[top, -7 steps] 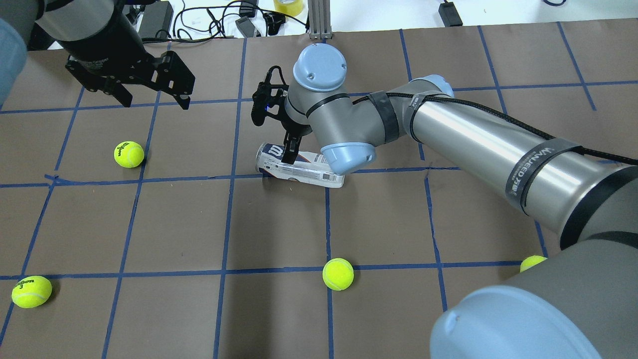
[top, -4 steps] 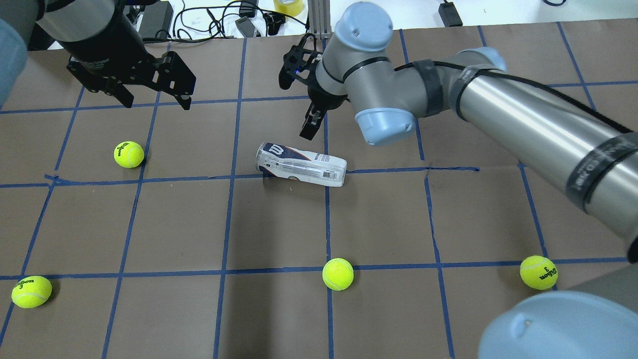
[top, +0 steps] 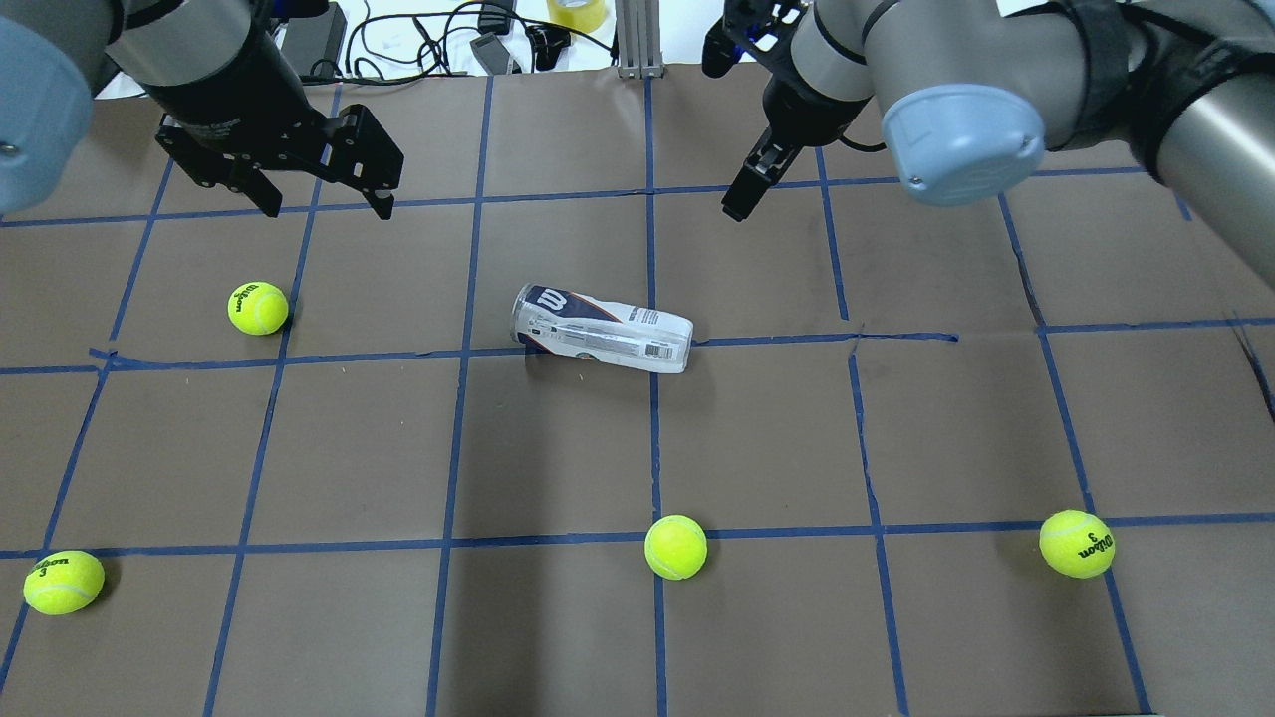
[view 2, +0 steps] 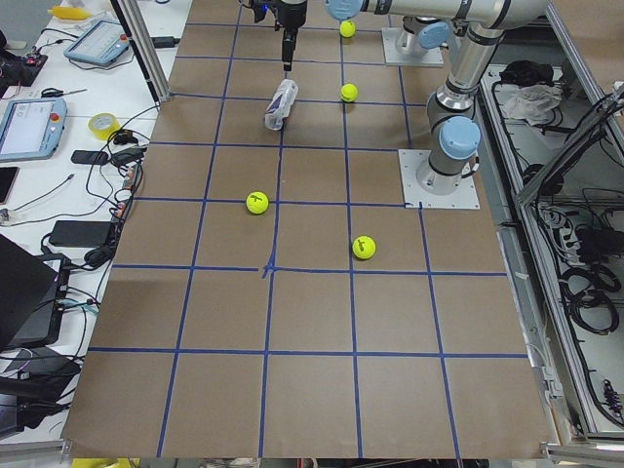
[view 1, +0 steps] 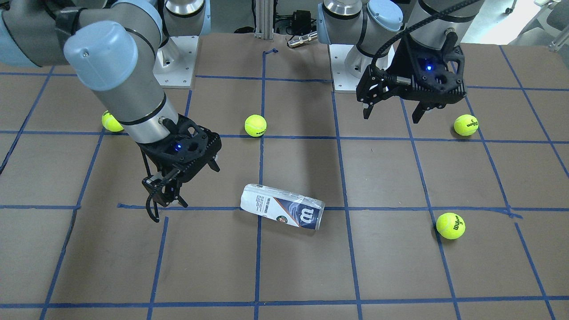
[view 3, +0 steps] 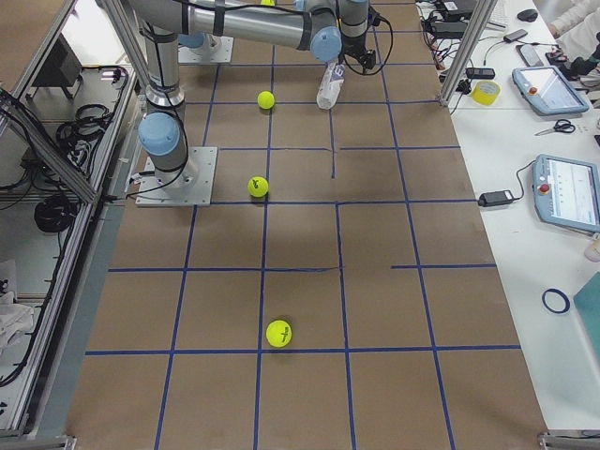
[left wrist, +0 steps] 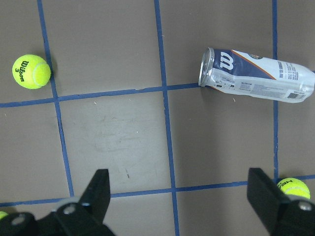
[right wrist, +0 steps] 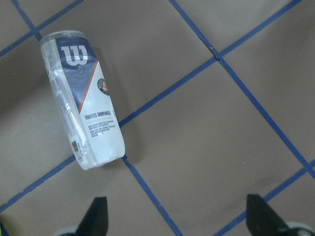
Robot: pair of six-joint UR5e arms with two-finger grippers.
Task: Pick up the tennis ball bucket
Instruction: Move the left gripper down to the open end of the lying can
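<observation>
Overhead, the right gripper (top: 742, 199) hangs above the table (top: 558, 637), jaws spread wide and empty, fingers angled down, on the far side of the tennis ball bucket (top: 603, 329) and apart from it. The left gripper (top: 327, 202), equally wide open and holding nothing, hovers well off to the left. The bucket lies on its side across a blue tape line (top: 797, 340). Four tennis balls (top: 258, 308) lie scattered well apart from it.
</observation>
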